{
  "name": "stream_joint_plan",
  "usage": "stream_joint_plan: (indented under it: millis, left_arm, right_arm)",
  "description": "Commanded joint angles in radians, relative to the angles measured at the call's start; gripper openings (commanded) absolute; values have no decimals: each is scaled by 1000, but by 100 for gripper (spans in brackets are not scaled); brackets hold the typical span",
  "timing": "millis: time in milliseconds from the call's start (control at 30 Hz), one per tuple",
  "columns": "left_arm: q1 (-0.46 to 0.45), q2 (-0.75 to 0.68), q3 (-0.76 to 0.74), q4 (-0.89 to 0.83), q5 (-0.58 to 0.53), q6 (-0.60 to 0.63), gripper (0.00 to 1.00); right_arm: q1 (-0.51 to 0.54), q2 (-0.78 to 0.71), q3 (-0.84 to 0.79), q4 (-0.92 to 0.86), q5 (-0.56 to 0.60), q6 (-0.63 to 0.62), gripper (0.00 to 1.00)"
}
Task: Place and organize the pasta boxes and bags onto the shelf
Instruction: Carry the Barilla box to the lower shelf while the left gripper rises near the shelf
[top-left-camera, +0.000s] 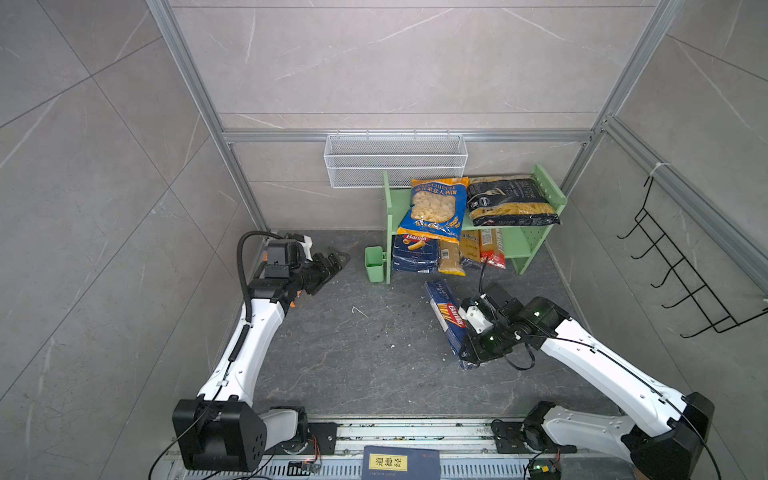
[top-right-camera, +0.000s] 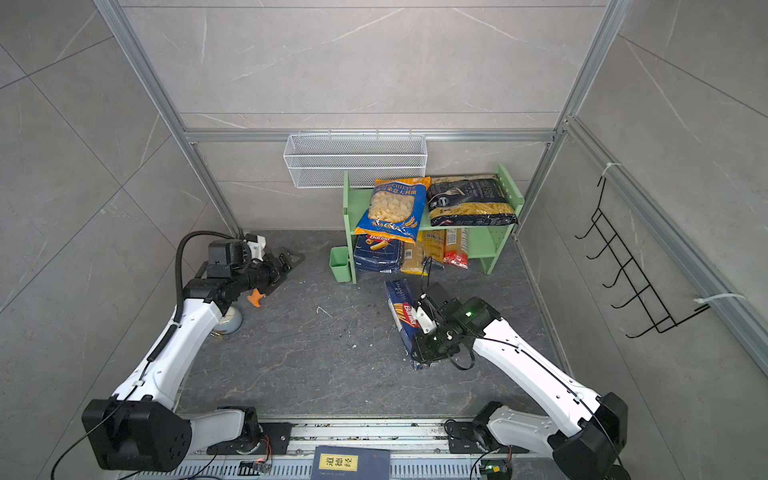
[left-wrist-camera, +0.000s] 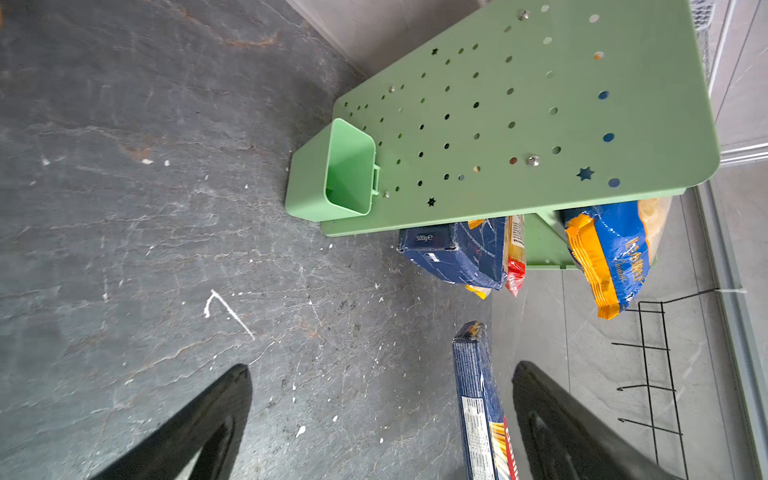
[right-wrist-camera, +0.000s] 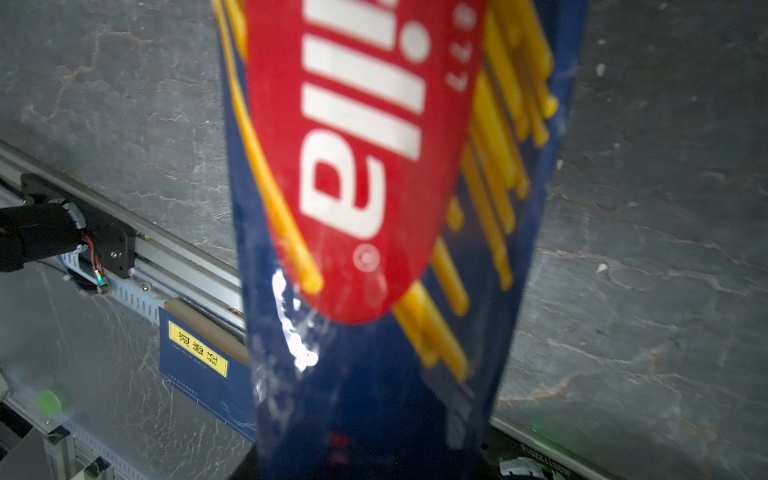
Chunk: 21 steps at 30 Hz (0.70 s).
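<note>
Under the right end effector (top-left-camera: 473, 352), the spaghetti pack (top-left-camera: 445, 309) is half hidden

Found most of the pasta on the green shelf (top-left-camera: 400, 203), with one box out in front.
Saw an orange-and-blue orecchiette bag (top-left-camera: 434, 208) overhanging the top tier's front edge, beside a black-and-clear penne bag (top-left-camera: 509, 201) lying flat. Below, noted a squat dark blue rigatoni box (top-left-camera: 415, 253) and slim spaghetti packs (top-left-camera: 469, 251) side by side, ends poking forward. Spotted the long spaghetti box (top-left-camera: 446, 309) slantwise before the shelf, logo up.
</note>
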Motion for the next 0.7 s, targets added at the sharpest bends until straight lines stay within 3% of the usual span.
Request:
stream_joint_plan:
  millis: [0,667]
  left_arm:
    - [-24,29,86,67,34,-2,100]
    - [-99,243,287,165,117,-31,100]
  right_arm:
    - [-45,-42,94,25,60,-49,27]
    - [-364,84,262,44,42,-183,27]
